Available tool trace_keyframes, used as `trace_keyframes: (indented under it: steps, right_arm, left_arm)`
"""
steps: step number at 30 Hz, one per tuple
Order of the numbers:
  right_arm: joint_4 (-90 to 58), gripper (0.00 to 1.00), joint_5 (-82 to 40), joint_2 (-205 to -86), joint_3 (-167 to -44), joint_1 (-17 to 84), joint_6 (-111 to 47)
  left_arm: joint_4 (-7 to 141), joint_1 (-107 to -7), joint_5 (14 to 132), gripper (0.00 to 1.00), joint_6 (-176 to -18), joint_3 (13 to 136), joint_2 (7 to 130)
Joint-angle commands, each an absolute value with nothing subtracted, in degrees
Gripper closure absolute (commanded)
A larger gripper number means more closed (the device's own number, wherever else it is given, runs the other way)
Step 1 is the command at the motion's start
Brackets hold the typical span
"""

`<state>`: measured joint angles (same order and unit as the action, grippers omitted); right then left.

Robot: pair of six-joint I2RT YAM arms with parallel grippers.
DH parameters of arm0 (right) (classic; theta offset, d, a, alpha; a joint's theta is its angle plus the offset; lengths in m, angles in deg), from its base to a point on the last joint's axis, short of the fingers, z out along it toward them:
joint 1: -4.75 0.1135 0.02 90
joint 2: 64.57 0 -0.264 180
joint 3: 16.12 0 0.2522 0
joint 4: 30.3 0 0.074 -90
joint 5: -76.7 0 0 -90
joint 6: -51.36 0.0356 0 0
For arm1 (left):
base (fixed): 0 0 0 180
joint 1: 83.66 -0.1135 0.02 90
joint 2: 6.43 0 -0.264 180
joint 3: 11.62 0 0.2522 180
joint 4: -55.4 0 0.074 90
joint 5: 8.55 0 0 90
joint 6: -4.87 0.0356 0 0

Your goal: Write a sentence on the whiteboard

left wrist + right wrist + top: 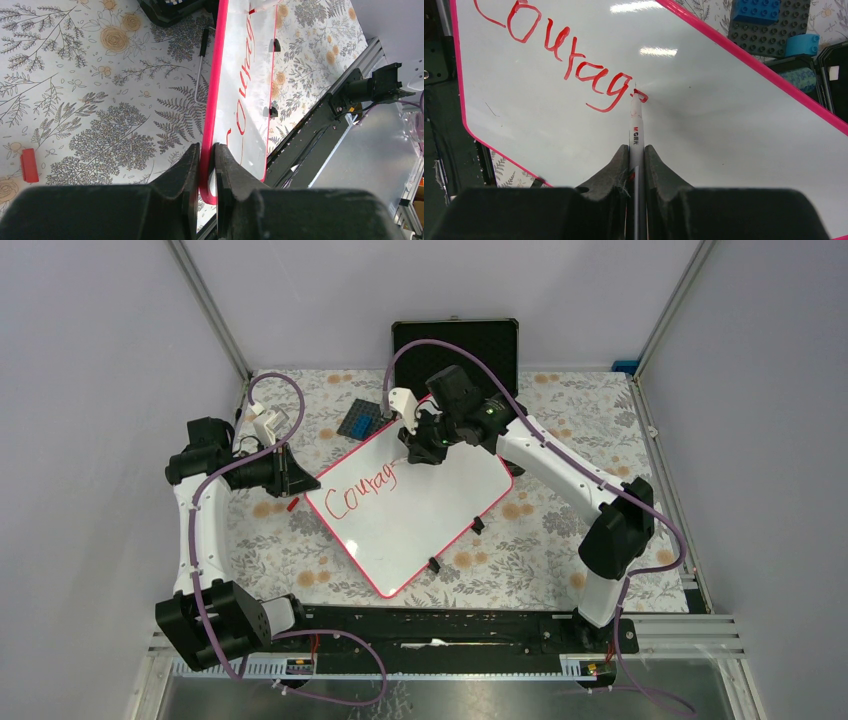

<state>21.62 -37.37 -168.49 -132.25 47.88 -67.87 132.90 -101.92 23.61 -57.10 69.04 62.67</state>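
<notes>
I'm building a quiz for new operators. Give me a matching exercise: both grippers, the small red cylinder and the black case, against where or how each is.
1 left gripper
2 right gripper
3 small red cylinder
4 black case

A at the far edge of the flowered cloth
B shut on the marker
C loose on the cloth
D shut on the frame of the whiteboard

Pairs: 1-D, 2-B, 3-C, 4-A

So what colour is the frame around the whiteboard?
The whiteboard frame is bright pink-red, clearest in the left wrist view.
</notes>
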Motion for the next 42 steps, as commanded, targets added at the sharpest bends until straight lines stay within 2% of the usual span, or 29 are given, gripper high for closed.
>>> trace_keyframes:
  steps: [1,27,42]
  right_arm:
    - [20.71,1.0,-36.97,-168.71,-132.29,48.7,-68.49]
    - [20.52,1.0,-34.92,-164.18,-126.43,47.26,-69.73]
    - [20.57,1.0,-34.85,-164.91,-129.89,46.11,-69.76]
  left_arm:
    - [132.22,-101.53,24.62,1.0,-55.27,68.01,62.1]
    - [132.28,-101.59,24.57,1.0,-55.34,67.91,61.77]
    - [132.34,-101.58,24.76,1.0,-55.15,68.44,62.75]
